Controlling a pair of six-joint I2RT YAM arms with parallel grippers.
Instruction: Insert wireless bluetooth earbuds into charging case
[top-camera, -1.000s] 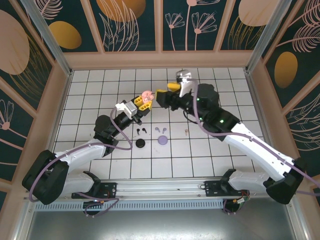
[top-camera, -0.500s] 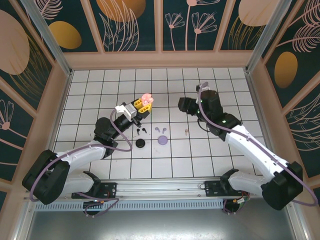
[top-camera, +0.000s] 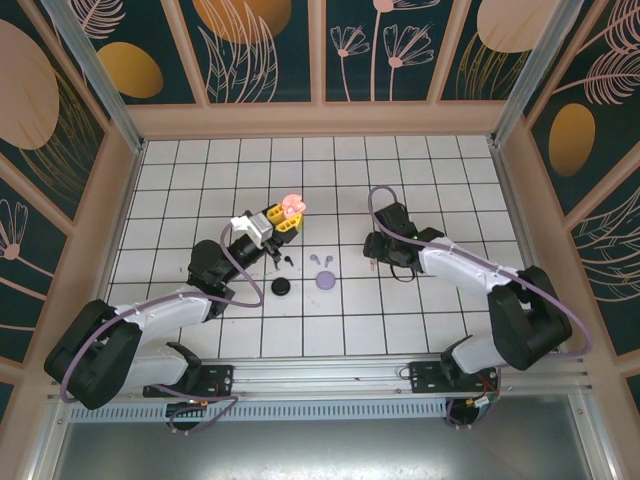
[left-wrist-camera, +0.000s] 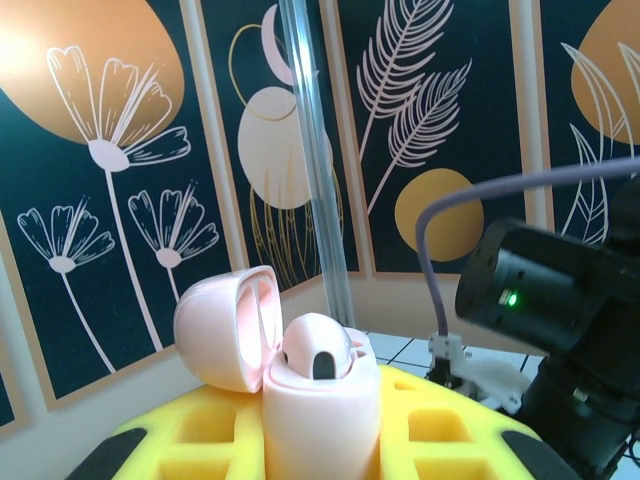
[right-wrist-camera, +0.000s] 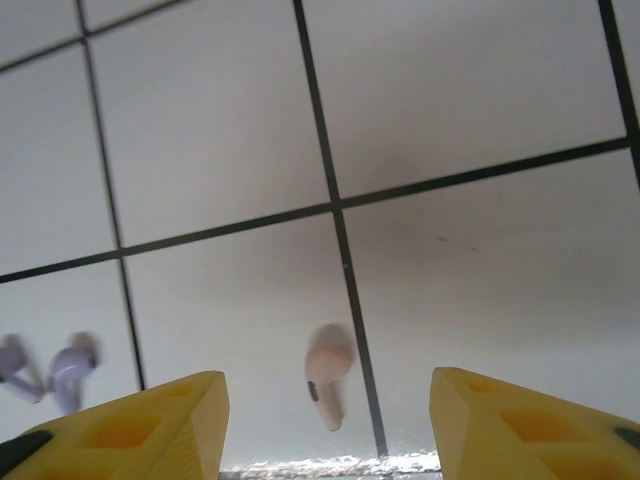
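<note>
My left gripper (top-camera: 281, 219) is shut on a pale pink charging case (left-wrist-camera: 320, 410) and holds it upright above the floor, its lid (left-wrist-camera: 222, 330) swung open. One pale pink earbud (left-wrist-camera: 315, 350) sits in the case. Right of centre, my right gripper (top-camera: 374, 256) is down at the tiled floor. Its yellow fingers (right-wrist-camera: 150, 425) stand open on either side of a loose pale pink earbud (right-wrist-camera: 327, 375), which lies on the tile untouched. In the top view the pink case (top-camera: 291, 206) shows above the left fingers.
Two lilac earbuds (top-camera: 322, 260) lie by a round lilac case (top-camera: 325, 281) at mid-floor, and also show at the left of the right wrist view (right-wrist-camera: 70, 368). Two black earbuds (top-camera: 281, 261) and a black case (top-camera: 281, 288) lie near the left arm. Panelled walls enclose the floor.
The right arm has swung away from the pink case and dropped to the floor over the loose pink earbud, its jaws narrowing somewhat. The left arm and case have barely moved.
</note>
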